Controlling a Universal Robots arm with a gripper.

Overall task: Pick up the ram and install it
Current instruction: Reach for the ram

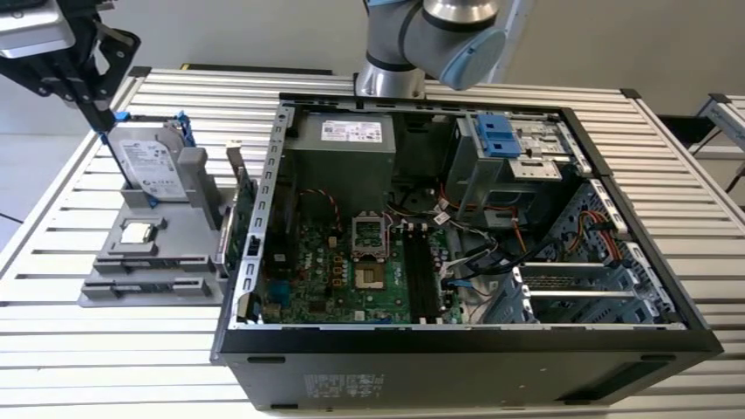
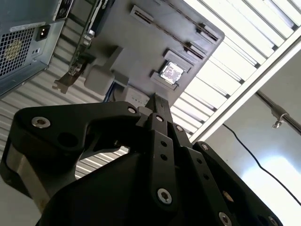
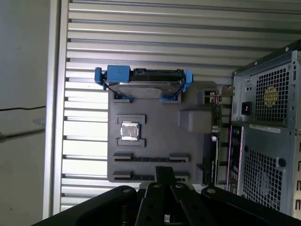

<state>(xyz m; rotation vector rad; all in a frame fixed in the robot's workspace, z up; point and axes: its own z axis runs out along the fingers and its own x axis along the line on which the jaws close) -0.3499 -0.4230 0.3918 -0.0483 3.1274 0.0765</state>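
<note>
Above the gray parts holder (image 1: 117, 255), the gripper (image 1: 107, 118) hung closed and empty, seemingly between steps. Whether the ram sat in the holder or the motherboard (image 1: 338, 271) was unclear. Pickup would need it opened.

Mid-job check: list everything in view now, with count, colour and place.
table: one, silver, under everything
computer case: one, black, open, on the table
motherboard: one, green, inside the case
parts holder: one, grey, beside the case on the exterior view's left
hard drive: one, silver in blue frame, upright in the holder
processor chip: one, silver, in the holder's recess
expansion card: one, green, upright between holder and case
arm: one, grey and blue, behind the case
tool: one, black, shut, above the hard drive
</note>
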